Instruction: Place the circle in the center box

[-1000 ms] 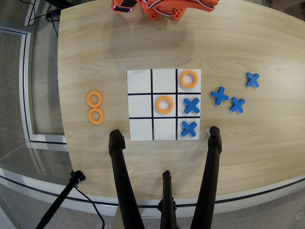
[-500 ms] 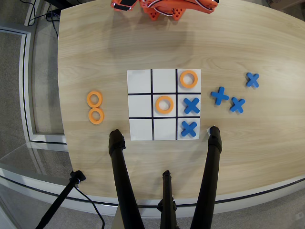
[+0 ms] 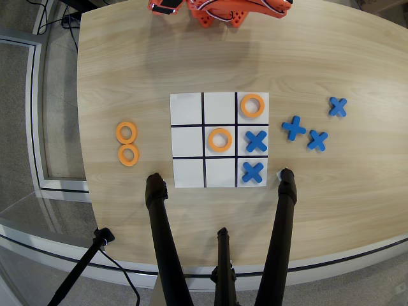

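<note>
An orange ring lies flat in the center box of the white 3x3 board, inside its black lines. Another orange ring lies in the top right cell. Two more rings lie on the table left of the board. The orange arm is folded at the top edge of the overhead view, far from the board and holding nothing that I can see. Its jaws are cut off by the frame, so I cannot tell how they stand.
Blue X pieces lie in the middle right cell and the bottom right cell. Three loose blue X pieces lie right of the board. Black tripod legs rest near the table's front edge.
</note>
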Available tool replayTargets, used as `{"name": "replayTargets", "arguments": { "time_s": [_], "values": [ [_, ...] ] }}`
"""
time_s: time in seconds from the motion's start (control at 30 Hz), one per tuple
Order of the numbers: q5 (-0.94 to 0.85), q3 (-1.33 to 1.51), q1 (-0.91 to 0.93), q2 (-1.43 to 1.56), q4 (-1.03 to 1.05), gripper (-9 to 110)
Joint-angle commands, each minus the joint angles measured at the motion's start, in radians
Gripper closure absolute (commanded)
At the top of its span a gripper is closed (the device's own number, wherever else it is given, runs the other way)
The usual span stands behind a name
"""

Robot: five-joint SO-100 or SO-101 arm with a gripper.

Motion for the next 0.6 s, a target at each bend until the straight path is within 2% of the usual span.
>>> {"name": "replayTargets", "arguments": {
  "time_s": [0.0, 0.57],
  "values": [
    [0.003, 0.055, -0.037, 0.018, 0.0, 101],
    [0.003, 0.055, -0.04, 0.018, 0.0, 101]
  ]
}}
